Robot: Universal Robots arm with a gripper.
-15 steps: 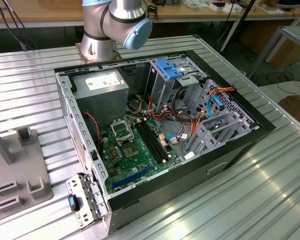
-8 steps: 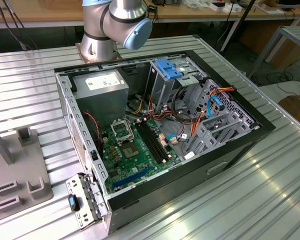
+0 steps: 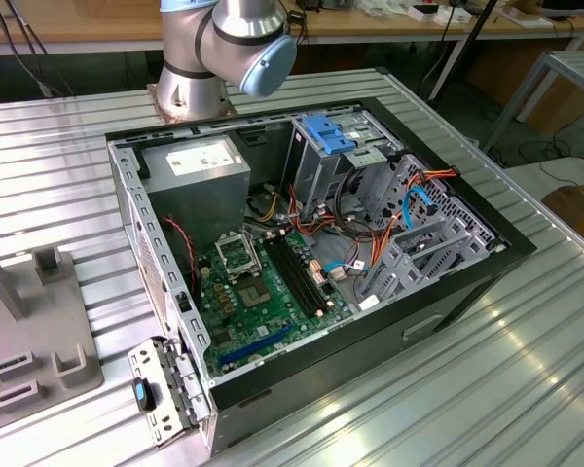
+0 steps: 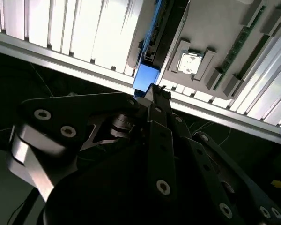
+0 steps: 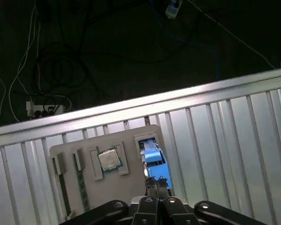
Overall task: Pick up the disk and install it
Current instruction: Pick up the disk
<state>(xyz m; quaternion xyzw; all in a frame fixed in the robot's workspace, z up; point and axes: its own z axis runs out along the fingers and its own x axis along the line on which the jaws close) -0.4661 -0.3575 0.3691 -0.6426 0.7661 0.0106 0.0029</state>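
the disk stands on edge in a slot of the grey fixture tray, on the ribbed metal desk, just beside a square processor. the gripper hovers above the disk's blue end. the jaws are clenched, no gap shows, and they hold nothing. in the exterior view the tray lies at the left, apart from the open computer case.

caution: clenched jaws lowered here would likely strike the frame edge rather than straddle it. the carrier looks like smooth moulded plastic and the drive body is flat grey metal. an off-centre grip may slip. a tilted lift may bind in the close slot.
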